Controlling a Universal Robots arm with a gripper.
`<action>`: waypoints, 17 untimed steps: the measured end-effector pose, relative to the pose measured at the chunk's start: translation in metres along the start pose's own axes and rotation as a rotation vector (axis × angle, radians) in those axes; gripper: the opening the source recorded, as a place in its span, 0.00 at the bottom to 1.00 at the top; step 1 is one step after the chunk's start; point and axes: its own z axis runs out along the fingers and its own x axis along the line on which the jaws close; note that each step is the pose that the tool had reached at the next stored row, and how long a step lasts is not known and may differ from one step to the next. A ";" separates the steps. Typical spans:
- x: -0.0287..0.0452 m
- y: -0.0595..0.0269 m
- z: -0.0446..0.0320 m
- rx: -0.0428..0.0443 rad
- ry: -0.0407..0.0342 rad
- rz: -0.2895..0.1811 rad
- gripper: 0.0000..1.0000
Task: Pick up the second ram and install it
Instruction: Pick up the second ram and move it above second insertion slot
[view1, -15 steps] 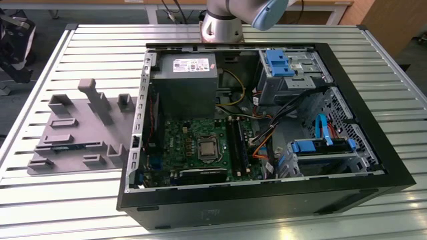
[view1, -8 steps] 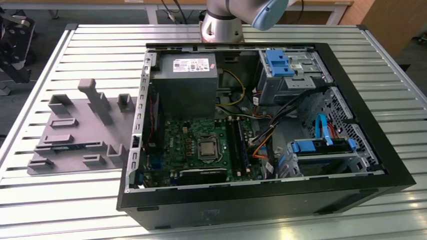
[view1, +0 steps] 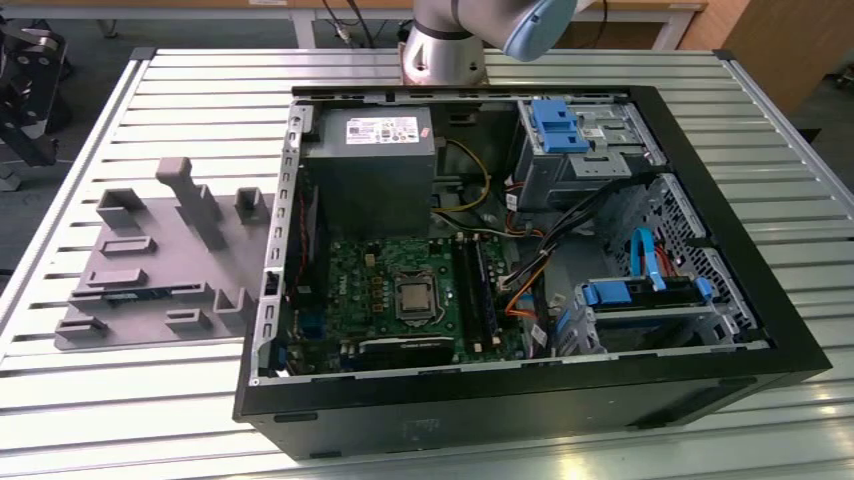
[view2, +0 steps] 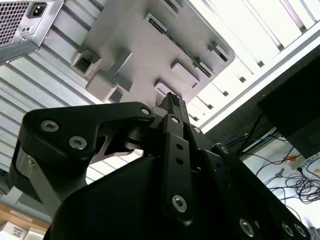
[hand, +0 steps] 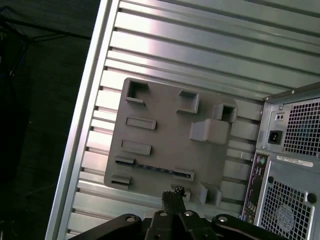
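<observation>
While the gripper (hand: 173, 192) hangs above the grey fixture plate (hand: 165, 125), apart from it and touching nothing, the hazards are entered first. Item: the second ram (hand: 150, 167), a thin dark stick with a bluish edge. It is seated, as far as can be told, on edge in a long slot of the plate, near the plate edge closest to the fingertips. In the exterior view the plate lies on the slatted table (view1: 174, 400), to the exterior view's left of the open computer case (view1: 534, 400). Risk, judged: only a narrow upper edge of the stick appears to stand proud of its slot, so a grasp set slightly off line would likely catch one face alone and tip or skid the board instead of lifting it. Risk, judged: fingers brought down as they now stand would land on top of the stick, not astride it, and could press it hard into the fixture. Risk, judged: raised blocks (hand: 208, 131) share the plate, some just beside the slot, and a finger could snag one. Risk, judged: the memory slots (view1: 474, 285) on the motherboard are narrow and run near loose cables (view1: 534, 265), so a stick carried askew would probably jam or fail to seat. Tool condition: in both wrist views the two fingers (view2: 175, 145) are pressed together at their tips with nothing between them; the gripper carries nothing.
</observation>
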 end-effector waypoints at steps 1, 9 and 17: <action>0.0001 0.0000 0.0001 -0.0002 0.0002 -0.006 0.11; 0.0009 0.0002 0.0001 -0.0010 0.0018 -0.041 0.11; 0.0018 0.0003 0.0001 -0.0010 0.0018 -0.041 0.11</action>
